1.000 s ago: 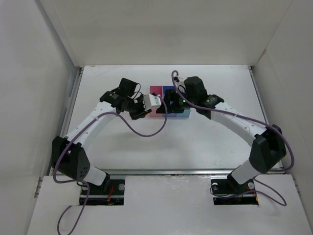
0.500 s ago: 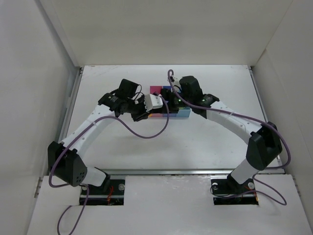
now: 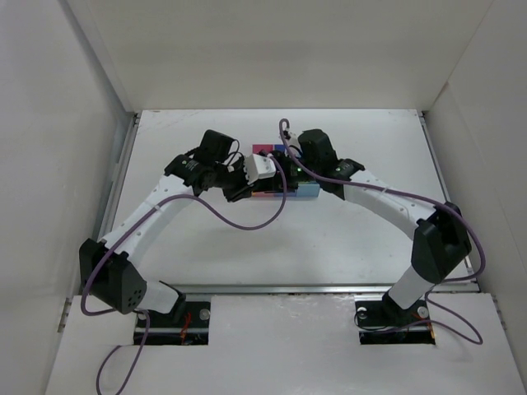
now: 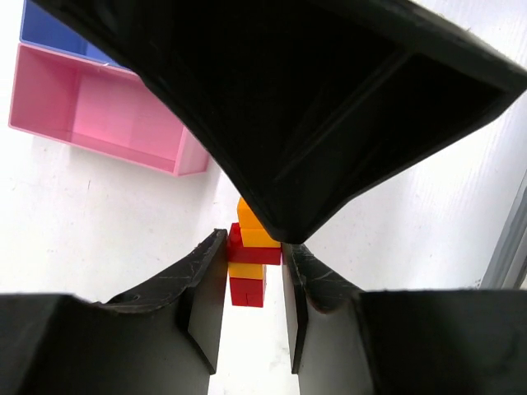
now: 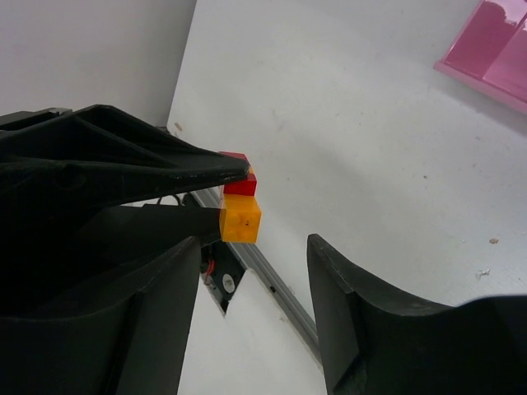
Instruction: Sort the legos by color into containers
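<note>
The right arm (image 3: 387,202) has swung in toward the left one over the last second, and the two wrists now meet just above the joined tray of small pink, blue and light cyan plastic bins (image 3: 309,191), which sits on the white surface (image 3: 329,239).

The left arm's fingers (image 4: 206,288) have not changed. They stay nearly closed, pinching a short stack of tiny red and orange plastic bricks (image 4: 251,255) by its red middle. The stack is held in the air, clear of the surface, with the pink bin (image 4: 99,115) off to one side and the blue bin (image 4: 58,33) beyond it.

The right arm's fingers (image 5: 362,313) are narrowing but still stand apart. In the right wrist view, the orange end brick (image 5: 240,220) pokes out from the left fingers' tips, with a red brick (image 5: 239,185) just behind it. The orange brick sits near the inner finger, and a clear gap remains on the other side. Nothing is gripped there yet.

This looks like a two-handed separation: one arm anchors the stack while the other closes on the orange brick to snap it off. Until that happens no brick can be sorted by colour. No loose bricks show, and the pink bin is empty.
</note>
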Tool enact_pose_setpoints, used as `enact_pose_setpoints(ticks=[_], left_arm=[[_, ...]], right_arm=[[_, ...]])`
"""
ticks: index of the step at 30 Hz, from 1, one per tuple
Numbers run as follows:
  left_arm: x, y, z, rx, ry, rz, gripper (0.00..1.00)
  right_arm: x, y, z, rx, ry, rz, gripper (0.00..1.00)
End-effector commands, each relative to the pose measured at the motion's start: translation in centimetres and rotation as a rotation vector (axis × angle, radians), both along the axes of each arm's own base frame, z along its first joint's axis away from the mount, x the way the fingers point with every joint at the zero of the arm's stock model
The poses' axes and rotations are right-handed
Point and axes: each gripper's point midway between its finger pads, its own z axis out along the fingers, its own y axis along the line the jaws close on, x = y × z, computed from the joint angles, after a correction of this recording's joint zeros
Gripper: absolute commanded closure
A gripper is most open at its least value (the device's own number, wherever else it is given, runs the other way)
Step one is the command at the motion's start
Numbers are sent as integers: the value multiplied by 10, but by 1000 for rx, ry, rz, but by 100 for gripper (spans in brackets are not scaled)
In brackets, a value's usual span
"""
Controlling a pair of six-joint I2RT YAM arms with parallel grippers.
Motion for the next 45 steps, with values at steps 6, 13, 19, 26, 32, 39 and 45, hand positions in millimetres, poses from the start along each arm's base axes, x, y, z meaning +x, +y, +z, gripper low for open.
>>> enact_pose_setpoints(ticks=[6, 13, 19, 26, 32, 39, 45], left_arm=[[-1, -7, 32, -67, -59, -7, 91], [-3, -10, 36, -76, -61, -11, 91], [-5, -13, 36, -76, -61, -20, 91], [-2, -14, 35, -76, -61, -20, 90], [-2, -14, 35, -76, -61, -20, 90], [-3, -12, 27, -61, -49, -13, 90], [-5, -7, 20, -41, -43, -1, 90]], right_arm=[[4, 13, 29, 71, -67, 25, 43], [7, 16, 32, 78, -64, 22, 45], [9, 17, 29, 77, -63, 22, 57], [8, 16, 33, 83, -71, 22, 68], [7, 15, 37, 86, -87, 26, 84], [4, 12, 36, 81, -87, 17, 100], [15, -11, 26, 64, -67, -48, 100]])
